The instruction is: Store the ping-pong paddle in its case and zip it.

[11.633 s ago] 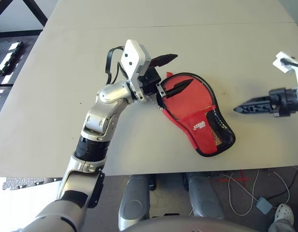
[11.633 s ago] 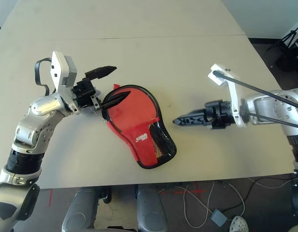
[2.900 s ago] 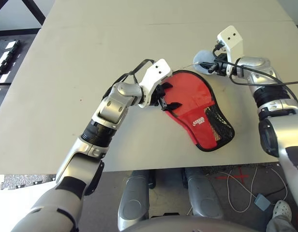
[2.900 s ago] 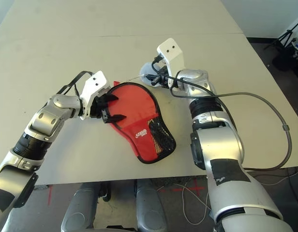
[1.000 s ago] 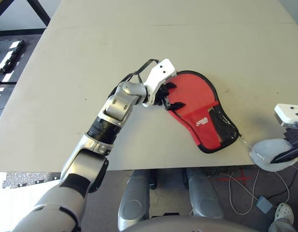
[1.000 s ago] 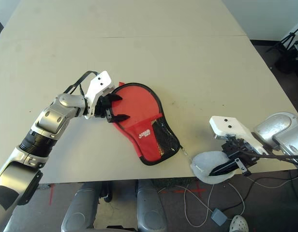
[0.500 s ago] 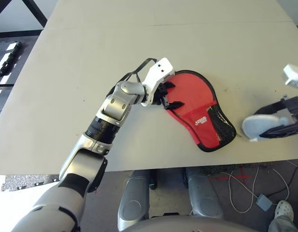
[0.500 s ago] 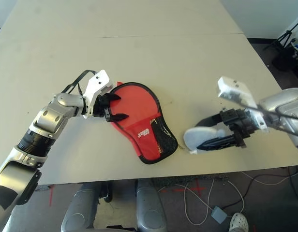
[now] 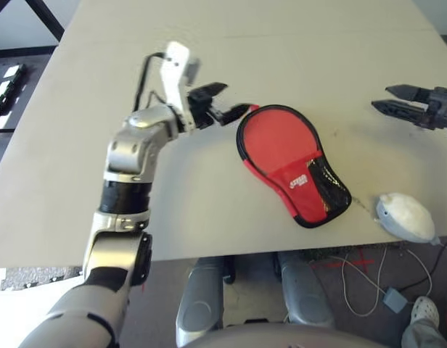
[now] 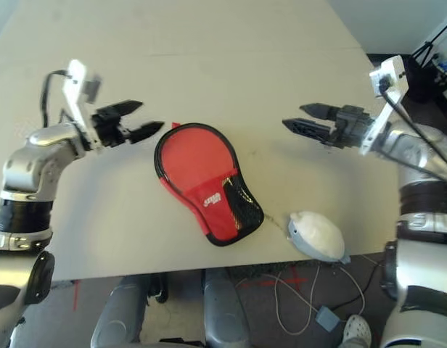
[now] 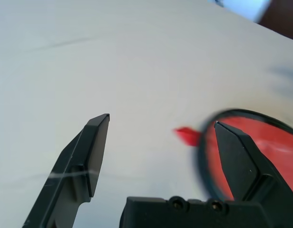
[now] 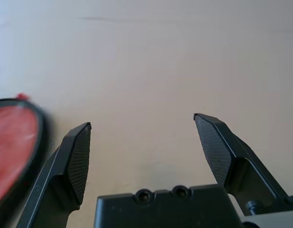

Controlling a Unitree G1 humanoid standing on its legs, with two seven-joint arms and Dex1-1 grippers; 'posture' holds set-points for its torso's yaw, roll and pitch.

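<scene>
The left gripper [image 10: 140, 119] hovers with jaws wide and empty at ten o'clock of the case [image 10: 202, 181], which lies flat mid-counter [image 10: 231, 80]. A white and blue-grey plush toy sits at the case's four o'clock near the counter's edge. The right gripper [image 10: 300, 117] hangs at two o'clock, jaws wide, holding nothing. Judging by this, zipping looks finished or nearly so; the next move would be checking the zipper. Whether the paddle is inside cannot be told.

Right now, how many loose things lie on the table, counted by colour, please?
Red: 1, the case, lying flat on the table.
White-grey: 1, the plush toy, near the table's front edge, beside the case's narrow end.
Total: 2.
</scene>
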